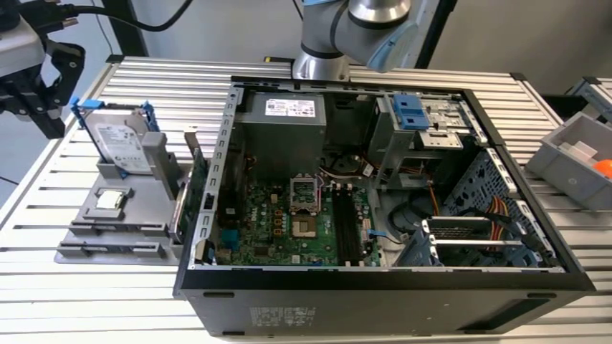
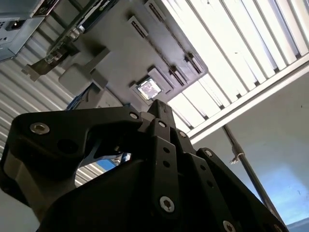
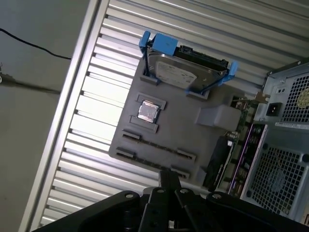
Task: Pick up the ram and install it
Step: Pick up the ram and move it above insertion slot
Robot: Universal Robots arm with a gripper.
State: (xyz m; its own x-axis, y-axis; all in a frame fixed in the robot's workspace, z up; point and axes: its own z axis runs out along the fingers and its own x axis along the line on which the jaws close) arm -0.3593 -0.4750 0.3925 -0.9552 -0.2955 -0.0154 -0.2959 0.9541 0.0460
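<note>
Gripper [image 3: 169,178]: up above the gray tray [image 1: 142,209]; fingers [image 2: 161,108] pressed together, holding nothing.
Ram: I cannot tell where it is.
Gray tray: a hard drive [image 1: 122,147] stands in it, with a small silver chip [image 1: 108,199] beside.
Computer case [image 1: 383,277]: open, with a green board [image 1: 277,229] inside.
Gray bin [image 1: 564,154]: an orange thing [image 1: 603,168] lies inside.

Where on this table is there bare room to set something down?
Bare table slats lie in front of the grey fixture tray, at the exterior view's lower left, and behind it toward the far edge. A narrower strip runs between the computer case and the grey bin. It is crowded between tray and case, where a green card stands.
</note>
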